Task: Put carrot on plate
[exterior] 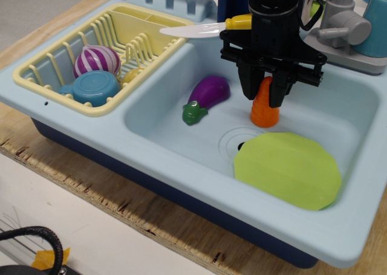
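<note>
One yellow dish rack point(72, 57) sat at the far left of the pale blue sink unit point(181, 160), and inside it lay a purple-and-white striped ball point(97, 60), with a blue cup point(95, 89) tucked right up against its front! Across the rack's back corner stretched a white toy knife point(193, 28) with a yellow handle, its handle end reaching behind the arm. Moving on into the basin, the purple eggplant point(205, 97) lay on the floor, green cap pointing toward the front-left. Just right of it came the action: the black gripper point(266, 95) was down over the carrot point(265, 109), fingers closed in against the upper part of the orange cone from both sides, and the tip showed between them. Only the wider lower part showed below the fingers, upright, base at the basin floor; whether it touched down or hung just clear could not be told. Front-right of that, beside the round drain point(240, 138), the lime-green plate point(287, 169) lay flat on the basin floor, near the carrot but not under it. Far right at the back stood a grey faucet point(346, 21).
</note>
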